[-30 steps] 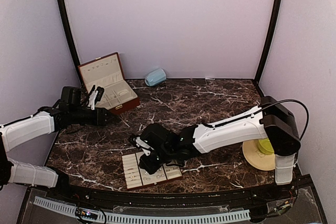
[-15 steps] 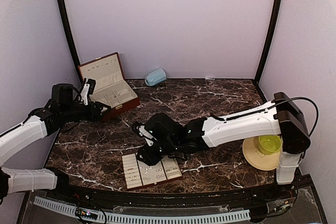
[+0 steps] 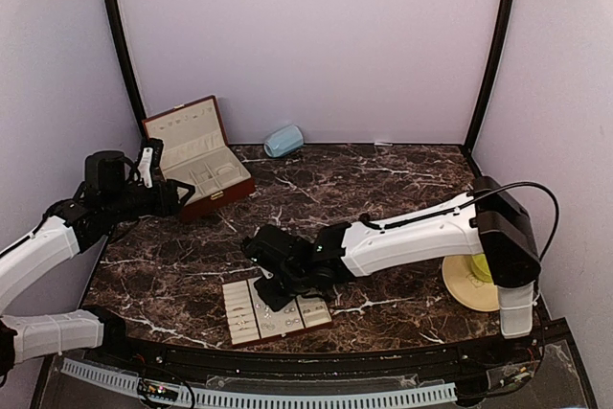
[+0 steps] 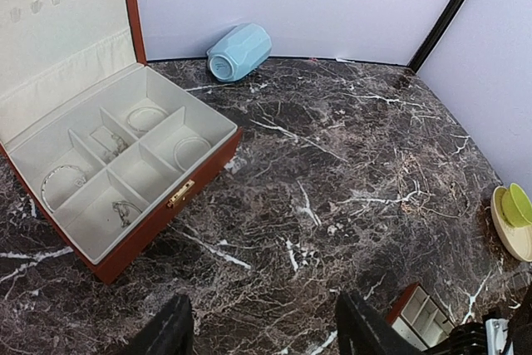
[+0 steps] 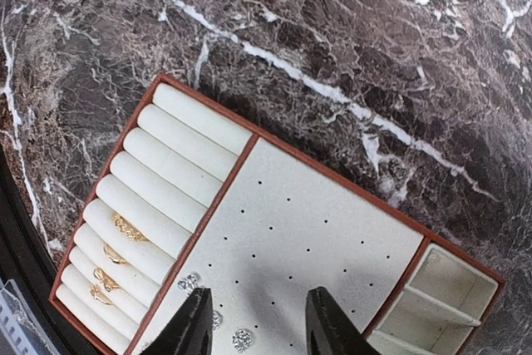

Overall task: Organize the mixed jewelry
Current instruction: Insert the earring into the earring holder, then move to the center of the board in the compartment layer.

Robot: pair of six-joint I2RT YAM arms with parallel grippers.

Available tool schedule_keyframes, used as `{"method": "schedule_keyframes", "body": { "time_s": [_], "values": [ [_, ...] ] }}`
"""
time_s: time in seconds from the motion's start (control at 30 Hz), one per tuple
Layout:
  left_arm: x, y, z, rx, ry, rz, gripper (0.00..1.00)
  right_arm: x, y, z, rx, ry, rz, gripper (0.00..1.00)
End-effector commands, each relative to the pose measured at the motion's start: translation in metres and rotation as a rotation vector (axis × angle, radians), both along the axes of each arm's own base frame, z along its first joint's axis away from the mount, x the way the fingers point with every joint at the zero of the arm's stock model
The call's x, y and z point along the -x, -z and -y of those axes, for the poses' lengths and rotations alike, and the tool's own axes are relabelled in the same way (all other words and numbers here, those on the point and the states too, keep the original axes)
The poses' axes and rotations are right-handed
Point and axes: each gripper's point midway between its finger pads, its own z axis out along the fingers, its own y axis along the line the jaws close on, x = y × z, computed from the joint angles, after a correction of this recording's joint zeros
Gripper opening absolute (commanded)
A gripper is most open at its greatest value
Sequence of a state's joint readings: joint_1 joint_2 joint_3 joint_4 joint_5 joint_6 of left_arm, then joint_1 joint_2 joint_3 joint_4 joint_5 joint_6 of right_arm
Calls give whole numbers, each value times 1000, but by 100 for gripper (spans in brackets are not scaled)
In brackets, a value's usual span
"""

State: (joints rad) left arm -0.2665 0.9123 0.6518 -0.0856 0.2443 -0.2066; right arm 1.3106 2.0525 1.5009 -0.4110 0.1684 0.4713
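The cream-lined tray (image 3: 280, 334) lies at the table's near edge. In the right wrist view its left rolls hold several small gold rings (image 5: 126, 227), and three tiny silvery earrings (image 5: 243, 339) sit on the dotted pad (image 5: 332, 222). My right gripper (image 3: 278, 288) hovers open and empty over that pad (image 5: 259, 326), with the earrings by its left finger. My left gripper (image 3: 153, 171) is open and empty (image 4: 268, 332) above the bare marble in front of the open red-brown box (image 3: 196, 155), whose compartments (image 4: 125, 155) hold thin bracelets (image 4: 191, 152).
A light blue faceted container (image 3: 283, 141) lies on its side at the back wall, also in the left wrist view (image 4: 239, 50). A yellow plate (image 3: 465, 289) with a green cup (image 3: 486, 265) sits at the right edge. Purple walls close in three sides.
My left gripper has drawn back to the left, away from the box front. My right gripper has shifted slightly over the tray and stays open.
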Motion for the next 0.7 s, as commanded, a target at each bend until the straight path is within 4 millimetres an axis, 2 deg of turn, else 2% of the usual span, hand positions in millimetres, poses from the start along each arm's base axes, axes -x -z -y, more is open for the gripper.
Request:
{"method": "schedule_keyframes", "body": {
  "time_s": [0.0, 0.17, 0.67],
  "values": [
    [1, 2, -2, 0, -12, -12, 62, 3, -2, -7, 9, -8, 14, 35],
    [1, 3, -2, 0, -10, -15, 62, 8, 3, -14, 12, -41, 4, 31],
    [1, 1, -4, -4, -17, -7, 62, 13, 15, -22, 34, -82, -10, 31]
  ]
}}
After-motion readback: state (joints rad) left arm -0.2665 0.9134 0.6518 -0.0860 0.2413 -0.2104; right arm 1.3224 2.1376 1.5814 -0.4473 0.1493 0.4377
